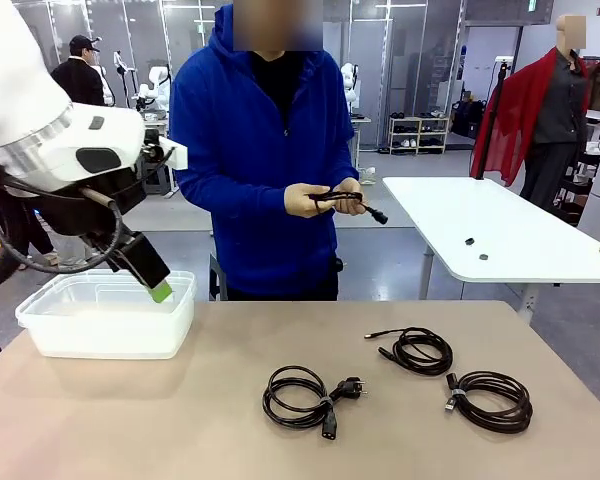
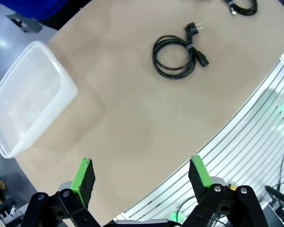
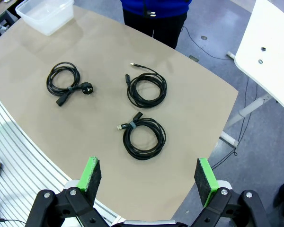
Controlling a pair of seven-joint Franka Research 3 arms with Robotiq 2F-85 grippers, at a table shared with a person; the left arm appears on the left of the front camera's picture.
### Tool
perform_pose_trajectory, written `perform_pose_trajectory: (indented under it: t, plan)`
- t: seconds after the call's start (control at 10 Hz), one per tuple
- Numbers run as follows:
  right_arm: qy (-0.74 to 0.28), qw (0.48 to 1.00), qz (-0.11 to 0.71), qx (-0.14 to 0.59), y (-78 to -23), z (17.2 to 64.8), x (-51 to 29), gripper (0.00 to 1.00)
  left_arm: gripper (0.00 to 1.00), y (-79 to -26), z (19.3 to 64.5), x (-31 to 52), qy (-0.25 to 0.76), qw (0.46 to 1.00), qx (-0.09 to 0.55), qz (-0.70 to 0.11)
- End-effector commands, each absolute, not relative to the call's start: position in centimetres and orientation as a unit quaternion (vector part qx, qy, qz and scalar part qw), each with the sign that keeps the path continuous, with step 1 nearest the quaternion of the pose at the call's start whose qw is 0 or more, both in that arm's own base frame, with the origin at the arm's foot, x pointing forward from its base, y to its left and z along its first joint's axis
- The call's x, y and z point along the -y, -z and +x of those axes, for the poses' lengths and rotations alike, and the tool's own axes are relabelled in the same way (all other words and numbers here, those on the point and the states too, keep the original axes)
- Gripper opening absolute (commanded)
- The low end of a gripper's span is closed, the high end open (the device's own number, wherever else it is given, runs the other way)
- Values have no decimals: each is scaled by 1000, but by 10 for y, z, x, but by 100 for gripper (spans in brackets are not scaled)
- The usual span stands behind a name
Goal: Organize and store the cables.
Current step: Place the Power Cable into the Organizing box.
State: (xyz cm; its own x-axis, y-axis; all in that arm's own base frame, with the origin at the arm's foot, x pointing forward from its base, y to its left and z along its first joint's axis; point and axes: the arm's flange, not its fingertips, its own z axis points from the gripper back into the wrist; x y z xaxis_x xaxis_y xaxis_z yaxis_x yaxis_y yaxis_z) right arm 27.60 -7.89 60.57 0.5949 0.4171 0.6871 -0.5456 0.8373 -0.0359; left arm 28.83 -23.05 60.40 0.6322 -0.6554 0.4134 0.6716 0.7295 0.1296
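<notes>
Three coiled black cables lie on the beige table: a power cord with plugs [image 1: 300,397] [image 2: 175,56] [image 3: 64,80], a coil [image 1: 420,350] [image 3: 146,87] to its right, and a third coil [image 1: 490,400] [image 3: 143,137] at the far right. The person across the table holds another black cable [image 1: 338,199] in both hands. My left gripper [image 1: 158,288] [image 2: 142,175] hangs open and empty above bare tabletop, to one side of the clear plastic box [image 1: 105,318] [image 2: 28,99] [image 3: 47,14]. My right gripper [image 3: 146,175] is open and empty, high over the table's right part, the third coil nearest below it.
The clear box stands at the table's left side and holds nothing I can see. A white table [image 1: 500,225] stands behind on the right. Bare tabletop [image 1: 130,420] lies between the box and the cables.
</notes>
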Motion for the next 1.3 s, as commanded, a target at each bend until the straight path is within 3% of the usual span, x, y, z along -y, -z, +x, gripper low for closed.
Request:
perform_pose_trajectory:
  t: [0.0,0.5,0.8,1.2]
  plan:
    - [-270,889,91,360,-605,276,80,100,100,-606,290,248,376,897,227,-42]
    - [-270,889,91,360,-605,276,80,100,100,-590,333,338,411,885,216,-5]
    - [-270,889,91,360,-605,276,80,100,100,-571,353,388,438,882,172,-9]
    - [-270,889,91,360,-605,276,80,100,100,-564,370,429,427,890,160,-12]
